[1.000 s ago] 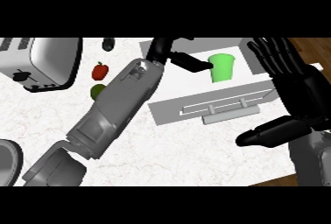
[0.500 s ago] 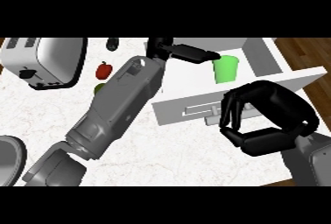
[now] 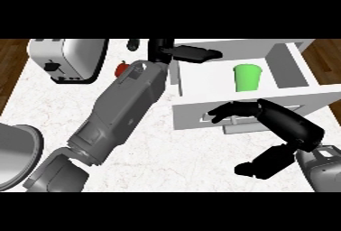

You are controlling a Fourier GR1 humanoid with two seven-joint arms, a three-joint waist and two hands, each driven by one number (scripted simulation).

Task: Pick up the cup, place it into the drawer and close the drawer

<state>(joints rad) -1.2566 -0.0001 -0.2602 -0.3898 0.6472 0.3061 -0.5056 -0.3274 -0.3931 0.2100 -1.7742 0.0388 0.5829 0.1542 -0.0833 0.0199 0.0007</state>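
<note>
- White marbled counter (image 3: 186,153) fills most of our view, with brown wood floor showing at both upper corners.
- We see the bright green plastic cup (image 3: 247,77) standing upright inside the open white drawer (image 3: 200,76), its long axis vertical and its mouth facing up.
- Our left robot hand (image 3: 190,53) hovers over the drawer's back left corner, fingers straight, clear of the cup and holding nothing.
- Our right robot hand (image 3: 283,124) has its curled fingers (image 3: 226,111) at the grey handle (image 3: 243,122) on the drawer front.
- Behind the left forearm sit a silver toaster (image 3: 70,58) and a small red object (image 3: 122,68).
</note>
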